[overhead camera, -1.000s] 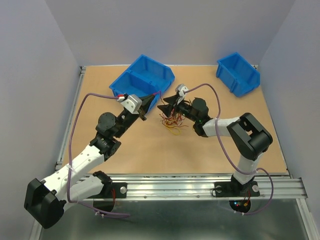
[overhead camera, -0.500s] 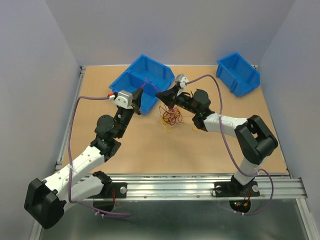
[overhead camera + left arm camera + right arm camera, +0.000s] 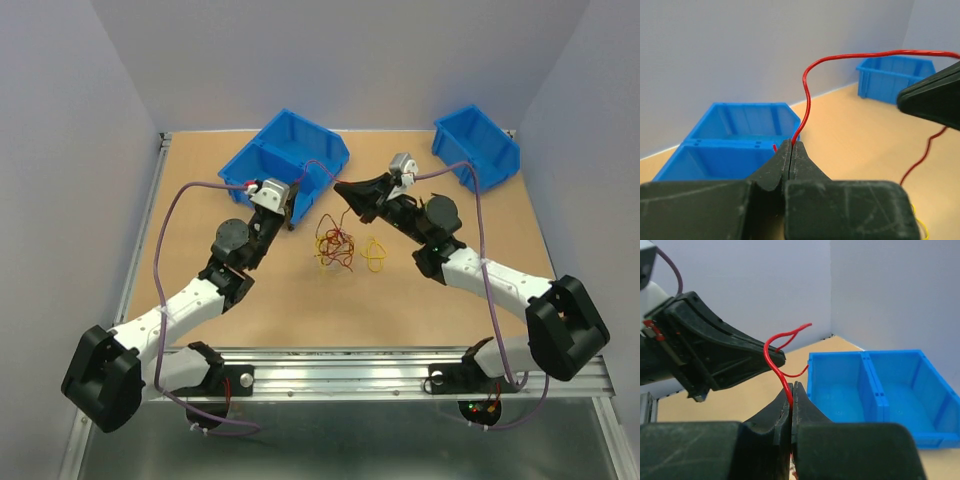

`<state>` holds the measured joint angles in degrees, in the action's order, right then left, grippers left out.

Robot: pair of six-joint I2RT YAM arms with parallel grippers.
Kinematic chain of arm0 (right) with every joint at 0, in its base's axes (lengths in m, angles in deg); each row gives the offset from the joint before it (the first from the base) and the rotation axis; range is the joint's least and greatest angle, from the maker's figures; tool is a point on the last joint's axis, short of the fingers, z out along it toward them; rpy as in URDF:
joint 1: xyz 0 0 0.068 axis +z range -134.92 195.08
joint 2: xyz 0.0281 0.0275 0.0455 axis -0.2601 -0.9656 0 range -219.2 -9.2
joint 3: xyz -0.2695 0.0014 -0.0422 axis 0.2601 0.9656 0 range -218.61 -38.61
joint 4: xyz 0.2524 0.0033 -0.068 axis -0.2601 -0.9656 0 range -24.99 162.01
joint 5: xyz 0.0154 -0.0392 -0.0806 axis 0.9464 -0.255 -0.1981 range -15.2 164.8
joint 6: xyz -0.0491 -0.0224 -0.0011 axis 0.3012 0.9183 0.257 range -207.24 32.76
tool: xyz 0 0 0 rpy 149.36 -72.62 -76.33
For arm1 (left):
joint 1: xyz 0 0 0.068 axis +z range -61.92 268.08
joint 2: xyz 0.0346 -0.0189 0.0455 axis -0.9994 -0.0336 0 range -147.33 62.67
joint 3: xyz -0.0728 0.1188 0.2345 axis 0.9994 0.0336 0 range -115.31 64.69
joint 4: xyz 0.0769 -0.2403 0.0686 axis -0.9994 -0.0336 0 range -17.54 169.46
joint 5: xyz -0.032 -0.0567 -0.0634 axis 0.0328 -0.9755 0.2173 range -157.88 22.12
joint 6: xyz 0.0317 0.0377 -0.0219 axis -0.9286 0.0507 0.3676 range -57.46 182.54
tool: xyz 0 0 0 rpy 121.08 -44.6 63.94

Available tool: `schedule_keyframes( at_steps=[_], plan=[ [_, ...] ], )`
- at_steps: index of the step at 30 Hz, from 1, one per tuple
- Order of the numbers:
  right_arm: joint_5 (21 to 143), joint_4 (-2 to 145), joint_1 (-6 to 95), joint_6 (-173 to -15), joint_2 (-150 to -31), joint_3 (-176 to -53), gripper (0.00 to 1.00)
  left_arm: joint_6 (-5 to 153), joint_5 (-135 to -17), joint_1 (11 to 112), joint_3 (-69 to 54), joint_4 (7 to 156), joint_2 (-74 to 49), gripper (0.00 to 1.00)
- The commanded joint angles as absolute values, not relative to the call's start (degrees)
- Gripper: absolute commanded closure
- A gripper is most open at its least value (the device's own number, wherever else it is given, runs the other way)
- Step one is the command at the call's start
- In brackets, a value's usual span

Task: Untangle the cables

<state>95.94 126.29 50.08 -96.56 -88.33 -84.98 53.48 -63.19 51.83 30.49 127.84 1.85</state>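
Note:
The cables point(image 3: 335, 248) lie as a small red and yellow tangle on the wooden table, with one yellow loop point(image 3: 375, 255) apart on their right. Above them my left gripper point(image 3: 291, 212) and my right gripper point(image 3: 345, 189) face each other, a little apart. Each is shut on the same red cable, which arches between them point(image 3: 807, 85). In the left wrist view the jaws point(image 3: 791, 146) pinch its end; in the right wrist view the jaws point(image 3: 792, 389) pinch it lower down. Another red strand point(image 3: 920, 155) hangs below the right gripper.
A blue two-compartment bin point(image 3: 285, 155) stands just behind the left gripper. A second blue bin point(image 3: 477, 145) sits at the far right corner. Thick purple cords point(image 3: 480, 250) run along both arms. Grey walls close in the table.
The right gripper shut on the red cable and drew back to the right and up. The tangle dropped to the table, with a yellow loop now apart. The left arm shifted right.

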Motion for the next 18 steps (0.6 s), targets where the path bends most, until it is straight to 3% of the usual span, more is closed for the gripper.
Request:
schedule_keyframes(
  at_steps=[1, 2, 4, 5, 8, 12, 18],
  plan=[
    [94.5, 127.8, 50.6, -98.5, -83.0, -80.5, 1.00, 51.4, -66.1, 52.0, 27.4, 129.2, 1.0, 0.98],
    [94.6, 127.6, 50.6, -98.7, -81.7, -79.8, 1.00, 50.9, -67.6, 52.0, 27.4, 129.0, 0.9, 0.98],
    [94.9, 126.4, 50.7, -99.0, -78.6, -78.4, 0.99, 49.0, -77.5, 52.0, 27.9, 127.9, 0.9, 0.77],
    [94.7, 125.8, 50.6, -99.3, -77.8, -77.6, 0.99, 48.7, -80.5, 52.0, 28.4, 127.5, 1.2, 0.60],
    [94.2, 123.2, 50.7, -99.0, -74.8, -76.5, 0.99, 48.0, -89.0, 52.0, 28.3, 126.0, 1.9, 0.36],
    [93.8, 119.8, 50.7, -98.6, -73.5, -76.5, 0.99, 47.0, -98.4, 52.0, 26.3, 122.2, 1.1, 0.24],
    [93.6, 119.5, 50.6, -99.5, -74.5, -76.8, 0.99, 46.0, -105.0, 51.9, 23.4, 118.4, -3.0, 0.22]
  ],
)
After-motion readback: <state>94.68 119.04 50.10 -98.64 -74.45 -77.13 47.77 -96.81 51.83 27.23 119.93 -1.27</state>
